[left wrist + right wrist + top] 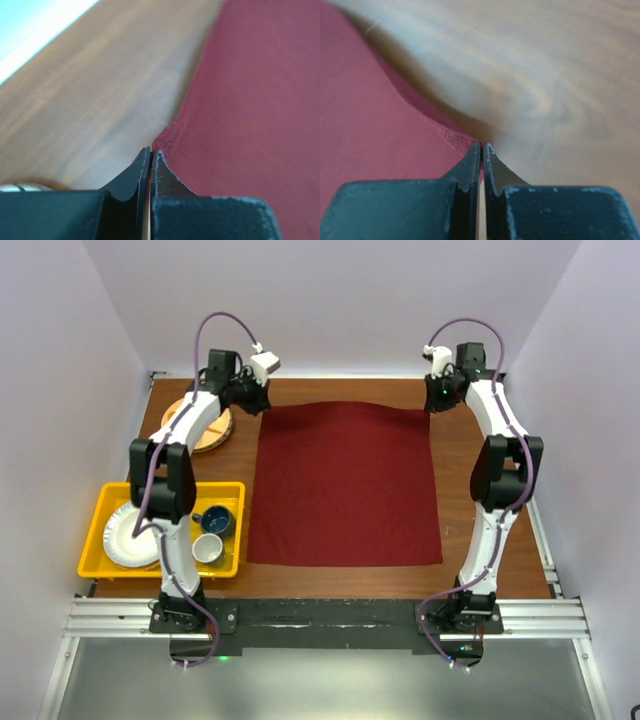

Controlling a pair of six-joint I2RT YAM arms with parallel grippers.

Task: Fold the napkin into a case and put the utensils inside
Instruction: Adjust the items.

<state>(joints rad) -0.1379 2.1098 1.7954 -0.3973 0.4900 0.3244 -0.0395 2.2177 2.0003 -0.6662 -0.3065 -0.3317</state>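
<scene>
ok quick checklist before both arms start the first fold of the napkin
1. left pincer shut on far left corner of napkin: ok
2. right pincer shut on far right corner: ok
3. rest of napkin spread flat on table: ok
4. yellow tray apart from napkin's left edge: ok
5. utensils located: not ok, only part of an orange spoon shows, behind the left arm

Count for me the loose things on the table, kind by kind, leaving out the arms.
maroon napkin: 1
yellow tray: 1
white plate: 1
cups: 2, the blue cup and the white cup
round tan item, partly hidden by the left arm: 1
orange spoon, partly hidden by the left arm: 1
Total: 7
</scene>
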